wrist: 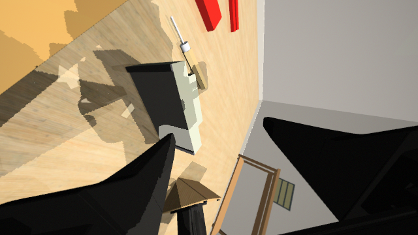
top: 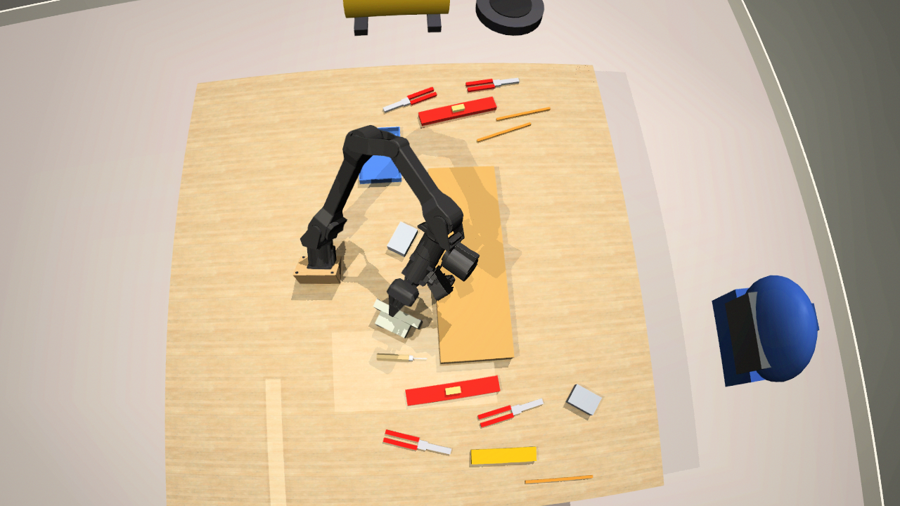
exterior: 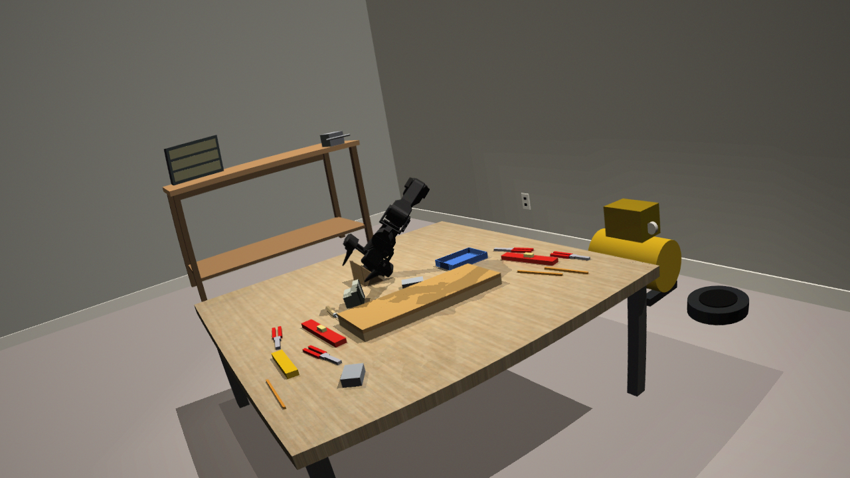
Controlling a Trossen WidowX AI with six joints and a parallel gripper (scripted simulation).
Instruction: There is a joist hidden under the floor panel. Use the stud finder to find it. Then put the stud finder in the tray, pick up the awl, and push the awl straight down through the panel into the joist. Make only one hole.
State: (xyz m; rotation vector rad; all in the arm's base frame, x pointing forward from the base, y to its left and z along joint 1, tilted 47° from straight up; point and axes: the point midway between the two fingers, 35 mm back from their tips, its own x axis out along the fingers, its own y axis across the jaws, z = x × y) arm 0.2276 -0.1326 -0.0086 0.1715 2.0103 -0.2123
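Pale green and black: see the stud finder (top: 391,325) (exterior: 352,295) (wrist: 157,98) tipped up beside the panel (top: 474,327) (exterior: 380,312) (wrist: 19,19), on its arm-base side. Find the gripper (top: 416,301) (exterior: 356,272) (wrist: 219,128) wide and holding nothing, probably to allow a fresh grasp. Find the awl (top: 394,357) (exterior: 331,312) (wrist: 196,66) lying near the panel's end, probably within easy reach for later. Notice the tray (top: 380,178) (exterior: 460,258) near the panel's opposite end, presumably apart to leave working room. In the wrist view, see the finder's dark face, hidden from above; in the top view, find the tray, absent from the wrist view.
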